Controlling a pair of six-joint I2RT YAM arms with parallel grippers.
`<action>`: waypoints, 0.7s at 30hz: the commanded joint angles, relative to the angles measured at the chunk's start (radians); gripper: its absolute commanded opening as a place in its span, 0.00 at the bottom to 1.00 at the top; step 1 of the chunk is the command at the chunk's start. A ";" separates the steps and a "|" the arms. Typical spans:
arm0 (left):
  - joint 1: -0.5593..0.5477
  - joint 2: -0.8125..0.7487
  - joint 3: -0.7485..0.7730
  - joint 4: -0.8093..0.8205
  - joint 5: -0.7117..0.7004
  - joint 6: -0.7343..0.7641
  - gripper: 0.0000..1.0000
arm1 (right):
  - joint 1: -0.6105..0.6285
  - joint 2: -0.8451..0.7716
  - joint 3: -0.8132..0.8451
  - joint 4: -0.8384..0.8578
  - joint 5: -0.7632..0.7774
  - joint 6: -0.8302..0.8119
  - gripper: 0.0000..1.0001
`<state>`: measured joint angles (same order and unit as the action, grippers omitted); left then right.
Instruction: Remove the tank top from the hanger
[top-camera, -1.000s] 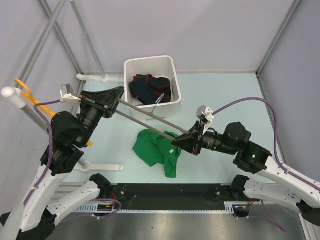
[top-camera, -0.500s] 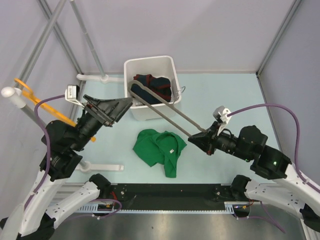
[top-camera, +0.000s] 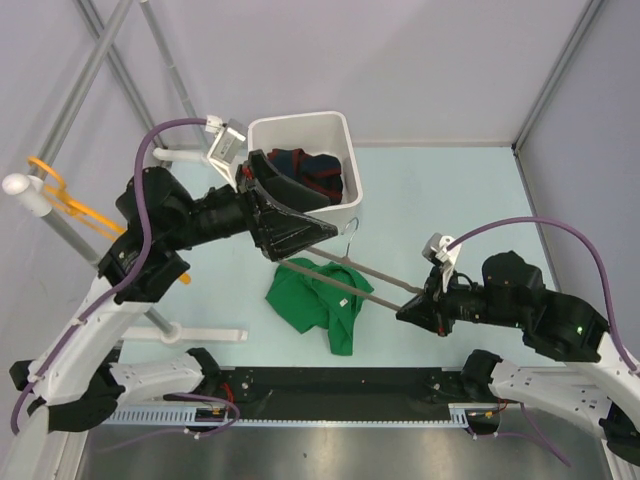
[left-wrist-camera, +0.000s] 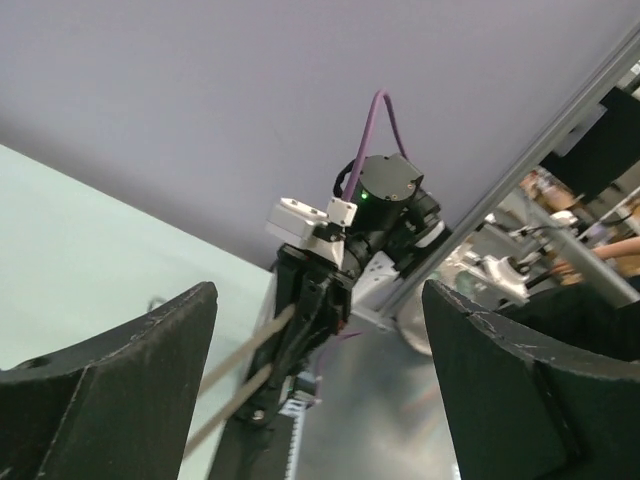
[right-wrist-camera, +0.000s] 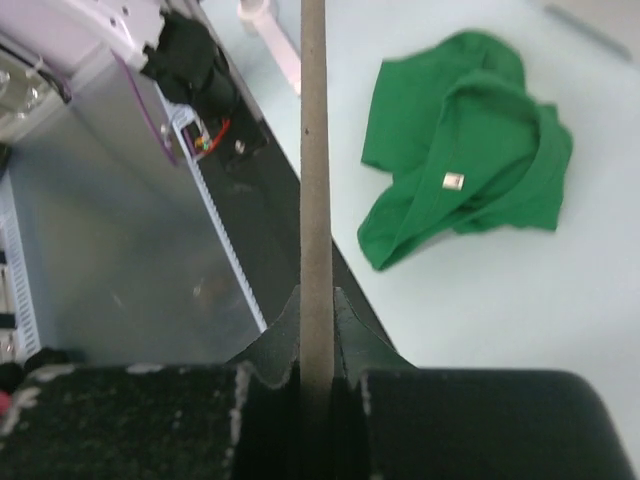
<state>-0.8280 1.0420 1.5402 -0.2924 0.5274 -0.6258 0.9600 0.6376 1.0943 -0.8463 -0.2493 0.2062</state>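
On mint table (top-camera: 450, 190), tank top (top-camera: 310, 295), lilac walls (top-camera: 400, 60)

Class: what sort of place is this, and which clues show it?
Probably a robotics test cell: two robot arms at a table edge, plain panels in metal framing, a white bin of clothes as props.

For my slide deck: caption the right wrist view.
The right hand is shut on the hanger; the tank top lies crumpled on the table, off it.
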 joint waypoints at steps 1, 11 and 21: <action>-0.019 0.050 0.092 -0.152 0.017 0.190 0.88 | -0.001 -0.022 0.044 -0.053 -0.068 -0.008 0.00; -0.123 0.170 0.156 -0.395 -0.090 0.322 0.89 | -0.001 0.000 0.087 -0.100 -0.085 -0.042 0.00; -0.126 0.204 0.169 -0.416 -0.083 0.333 0.53 | -0.001 -0.009 0.081 -0.103 -0.096 -0.059 0.00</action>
<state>-0.9474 1.2606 1.6630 -0.7136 0.4480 -0.3237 0.9600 0.6422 1.1427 -0.9718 -0.3241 0.1703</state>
